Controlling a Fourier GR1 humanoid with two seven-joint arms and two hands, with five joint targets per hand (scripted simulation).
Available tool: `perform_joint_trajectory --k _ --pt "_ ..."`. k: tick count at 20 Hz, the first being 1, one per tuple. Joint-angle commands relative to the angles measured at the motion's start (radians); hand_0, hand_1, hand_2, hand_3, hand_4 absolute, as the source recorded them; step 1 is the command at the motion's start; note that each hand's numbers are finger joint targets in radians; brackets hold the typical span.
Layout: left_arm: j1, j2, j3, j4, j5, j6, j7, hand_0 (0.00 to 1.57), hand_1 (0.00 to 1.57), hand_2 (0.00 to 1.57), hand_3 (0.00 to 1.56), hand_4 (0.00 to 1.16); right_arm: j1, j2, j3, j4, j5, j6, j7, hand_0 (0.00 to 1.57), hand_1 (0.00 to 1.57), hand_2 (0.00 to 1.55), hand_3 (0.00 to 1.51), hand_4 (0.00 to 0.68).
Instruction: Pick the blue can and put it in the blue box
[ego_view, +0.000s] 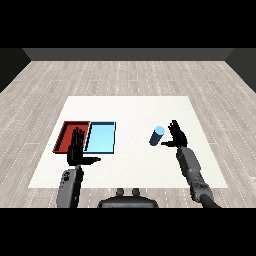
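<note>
- Grey plank floor (125, 75) surrounds a white worktop (135, 165); a dark wall band runs along the far edge of the room.
- Red tray (66, 131) and light blue tray (102, 137) lie side by side on the left part of the worktop, edges touching or nearly so; red is the outer one, blue the one nearer the middle.
- Blue can (156, 136) sits right of centre on the worktop, well apart from the light blue tray. It appears tilted, top end leaning up and to the right; cannot tell whether its lower end rests on the surface.
- Right hand (176, 135) is just beside the can, on its right. Fingers are spread and pointing up and away, thumb reaching toward the can's lower part. Fingers are not curled round the can; cannot tell whether the thumb touches it.
- Right forearm (192, 170) comes in from the lower right corner, angled toward the can.
- Left hand (76, 150) hovers over the near edge of the red tray, overlapping the seam between both trays. Fingers are straight, pointing away, thumb stuck out to the right; it holds nothing.
- Left forearm (69, 187) rises from the lower left.
</note>
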Motion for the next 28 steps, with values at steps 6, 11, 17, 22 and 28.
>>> perform_joint_trajectory --k 6,11,17,22,28 --pt "0.080 -0.031 -0.038 -0.024 -0.045 0.019 -0.068 0.00 0.00 0.00 0.00 0.00 -0.013 0.052 0.031 0.052 0.029 -0.029 -0.054 0.00 0.00 0.00 0.00 0.000" --pt "0.082 -0.015 -0.037 -0.100 -0.013 0.005 0.007 0.00 0.00 0.00 0.00 0.00 -0.090 0.039 0.006 0.121 0.006 -0.018 -0.022 0.00 0.00 0.00 0.00 0.000" --pt "-0.021 0.046 0.055 0.054 0.031 -0.042 -0.055 0.00 0.00 0.00 0.00 0.00 -0.027 0.071 0.052 0.070 0.043 -0.037 -0.063 0.00 0.00 0.00 0.00 0.000" --pt "0.001 -0.003 -0.014 -0.021 -0.022 0.017 -0.006 0.00 0.00 0.00 0.00 0.00 -0.128 0.038 0.017 0.177 0.020 0.014 -0.039 0.00 0.00 0.00 0.00 0.000" --pt "0.032 0.000 -0.005 -0.019 -0.017 0.008 -0.032 0.00 0.00 0.00 0.00 0.00 -0.185 0.067 0.020 0.272 0.052 -0.019 -0.103 0.00 0.00 0.00 0.00 0.000"
